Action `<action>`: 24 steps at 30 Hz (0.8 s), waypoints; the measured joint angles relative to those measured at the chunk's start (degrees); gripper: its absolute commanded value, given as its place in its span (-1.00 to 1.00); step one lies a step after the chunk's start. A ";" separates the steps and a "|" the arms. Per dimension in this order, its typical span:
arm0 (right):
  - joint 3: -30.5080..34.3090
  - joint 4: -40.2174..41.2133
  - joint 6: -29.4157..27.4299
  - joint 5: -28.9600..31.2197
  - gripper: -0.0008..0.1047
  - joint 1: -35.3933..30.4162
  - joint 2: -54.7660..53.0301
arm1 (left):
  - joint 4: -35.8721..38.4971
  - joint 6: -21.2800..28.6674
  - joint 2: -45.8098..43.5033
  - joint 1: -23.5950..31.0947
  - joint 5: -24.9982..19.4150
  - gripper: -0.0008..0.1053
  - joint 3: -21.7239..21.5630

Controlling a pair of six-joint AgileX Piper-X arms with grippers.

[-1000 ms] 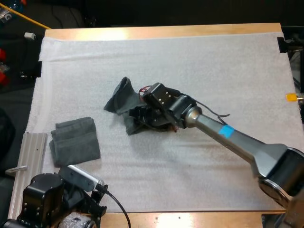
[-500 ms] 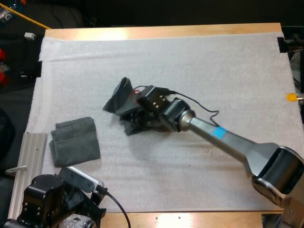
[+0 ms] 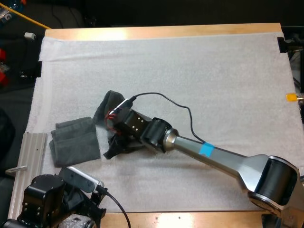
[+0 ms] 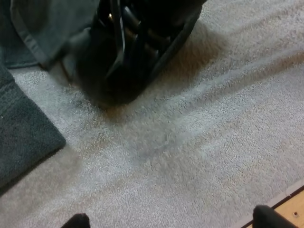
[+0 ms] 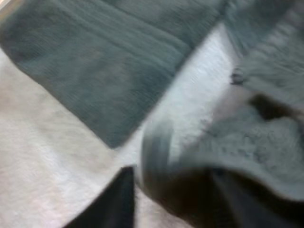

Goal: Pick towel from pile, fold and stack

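**Right wrist view: crumpled towel clamped in the right gripper**

The fingers of the right gripper [image 5: 173, 199] are pressed on the crumpled towel [image 5: 247, 142] from both sides, with cloth bunched between them and draped over them. Just beyond those fingers, the folded towel [image 5: 109, 61] is laid flat on the white mat [image 5: 57, 156], apart from the held cloth. In the high view, the held towel is seen gathered around the same fingers, and the folded towel lies near them. The fingertips [image 4: 268, 217] of the left gripper [image 4: 174, 221] are held wide apart over bare mat, clear of any thing. The right gripper and its towel are seen ahead of them, with a corner of the folded towel off to one side.
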 measured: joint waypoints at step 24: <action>2.84 18.63 -1.05 6.88 0.27 -12.80 -9.09 | -2.78 0.44 0.00 0.00 -0.92 0.23 0.00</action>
